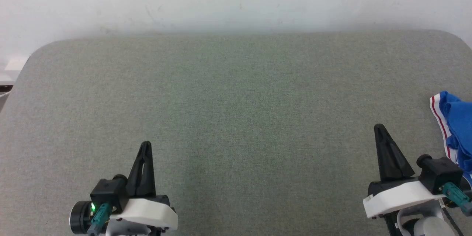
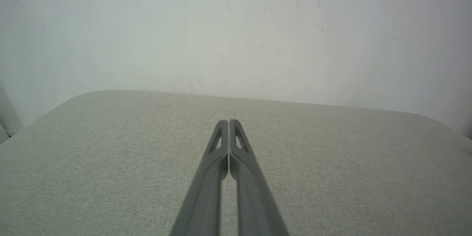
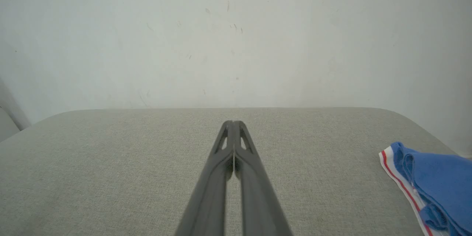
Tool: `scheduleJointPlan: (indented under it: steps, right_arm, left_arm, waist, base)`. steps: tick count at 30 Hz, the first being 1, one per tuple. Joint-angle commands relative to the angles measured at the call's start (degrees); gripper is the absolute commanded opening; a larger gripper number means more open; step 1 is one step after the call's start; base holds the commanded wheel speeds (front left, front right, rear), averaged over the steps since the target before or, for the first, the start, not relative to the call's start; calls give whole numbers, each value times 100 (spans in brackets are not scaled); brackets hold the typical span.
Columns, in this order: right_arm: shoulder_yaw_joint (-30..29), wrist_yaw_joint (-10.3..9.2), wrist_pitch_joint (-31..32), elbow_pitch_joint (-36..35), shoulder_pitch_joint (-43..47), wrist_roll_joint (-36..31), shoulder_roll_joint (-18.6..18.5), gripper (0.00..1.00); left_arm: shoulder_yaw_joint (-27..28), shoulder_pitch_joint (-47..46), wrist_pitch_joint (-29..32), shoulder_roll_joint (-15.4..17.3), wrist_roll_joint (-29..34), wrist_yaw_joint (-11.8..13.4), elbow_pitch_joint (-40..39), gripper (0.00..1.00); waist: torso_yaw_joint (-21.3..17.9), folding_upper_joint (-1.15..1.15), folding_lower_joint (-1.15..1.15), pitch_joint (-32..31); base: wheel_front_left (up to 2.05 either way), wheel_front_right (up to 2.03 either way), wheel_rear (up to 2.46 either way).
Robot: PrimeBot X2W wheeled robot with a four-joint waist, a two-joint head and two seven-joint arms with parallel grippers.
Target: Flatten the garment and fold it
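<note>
The left tool [image 1: 146, 144] and right tool [image 1: 379, 127] sit closed, empty. The garment [image 1: 457, 121] — bunched at the worktop's [image 1: 236, 99] right edge — looks soft, light; its striped border suits pinching.

Head view looks down on the table [image 1: 236, 92]; wrist views face the wall [image 2: 236, 25] (table shared).

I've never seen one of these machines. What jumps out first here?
The bright blue garment catches the eye first, bunched at the right edge of the grey table. Next come two dark, pointed tools near the front: the left gripper and the right gripper, both shut and holding nothing.
</note>
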Motion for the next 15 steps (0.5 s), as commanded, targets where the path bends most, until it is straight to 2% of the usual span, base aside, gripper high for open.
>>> scheduleJointPlan:
  steps: [1,15]
  right_arm:
    - [19,-2,36,-49,19,-66,5,0]
    - [34,-3,199,-119,31,-167,8,0]
  left_arm:
    - [32,-16,37,0,77,-39,-28,0]
    - [71,-31,201,-1,183,-64,-70,0]
  waist:
    - [-1,0,0,-2]
    - [-17,0,0,-28]
  base:
    - [0,0,0]
    - [0,0,0]
